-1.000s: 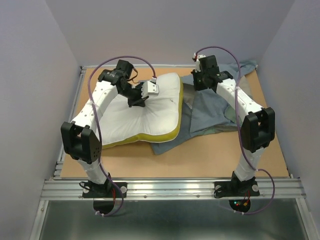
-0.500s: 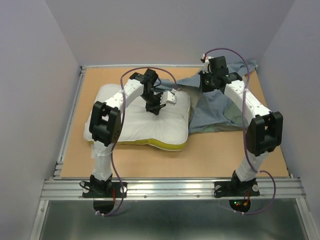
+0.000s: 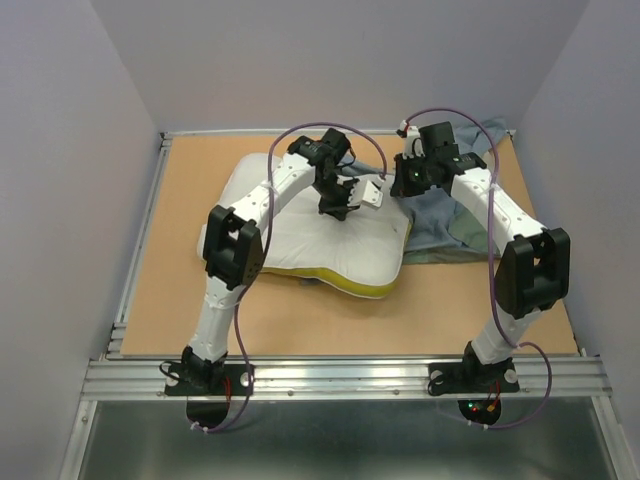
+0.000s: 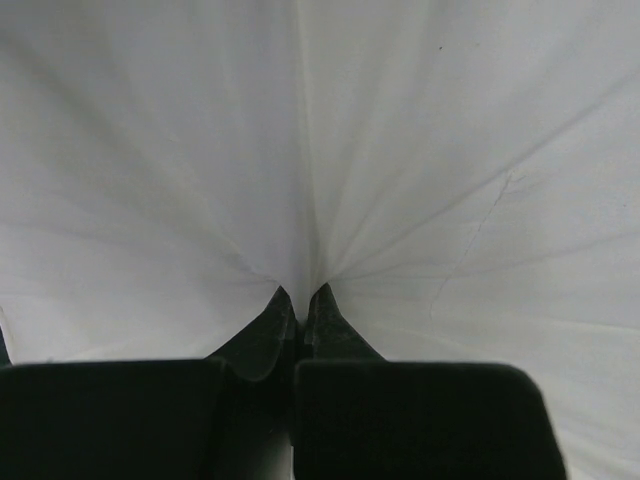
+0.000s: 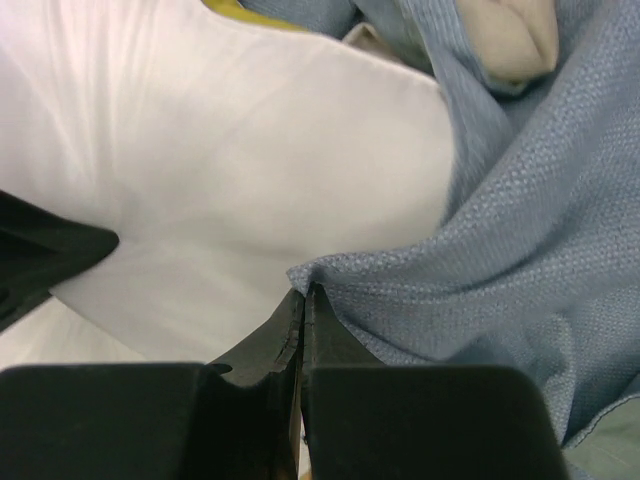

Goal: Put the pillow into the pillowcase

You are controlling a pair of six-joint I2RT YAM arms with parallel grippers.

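Note:
The white pillow (image 3: pixel 300 230) with a yellow band along its near edge lies in the middle of the table. Its right end reaches the grey-blue pillowcase (image 3: pixel 440 215) at the back right. My left gripper (image 3: pixel 340 207) is shut on a pinch of the pillow's white cover (image 4: pixel 300 200) near its right end. My right gripper (image 3: pixel 403 180) is shut on the pillowcase's edge (image 5: pixel 480 250), held up just above the pillow's right end (image 5: pixel 250 180). The pillowcase's inside is hidden.
The brown table (image 3: pixel 190 170) has a metal rail along its left edge and near edge. Grey walls close in the back and sides. The right arm's cable loops above the pillowcase.
My left gripper has dragged the pillow to the right, toward the pillowcase. My right gripper has stayed shut on the pillowcase's edge and shifted slightly toward the table's near edge.

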